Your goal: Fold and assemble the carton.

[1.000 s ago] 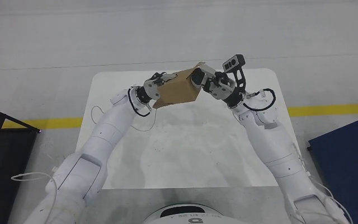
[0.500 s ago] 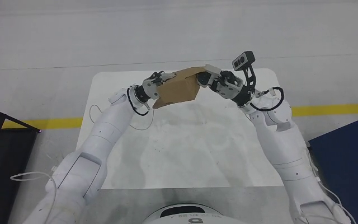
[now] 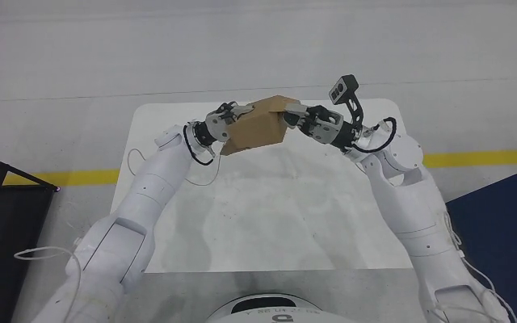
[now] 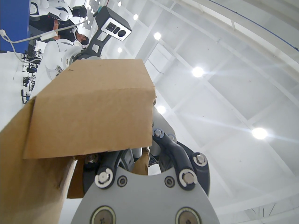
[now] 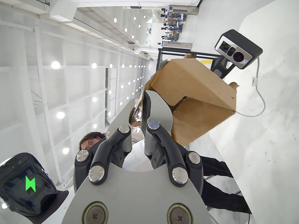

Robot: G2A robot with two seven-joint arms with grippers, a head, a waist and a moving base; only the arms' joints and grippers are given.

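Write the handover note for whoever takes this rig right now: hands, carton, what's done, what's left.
Left hand: shut on one end of the brown cardboard carton.
Right hand: shut on a flap edge at the opposite end.
Carton: held between both hands above the far part of the white table; it appears to be lifted off the table.
Done: the body is opened into a box shape.
Left: the end flaps look loose and untucked; fold them in and close both ends.
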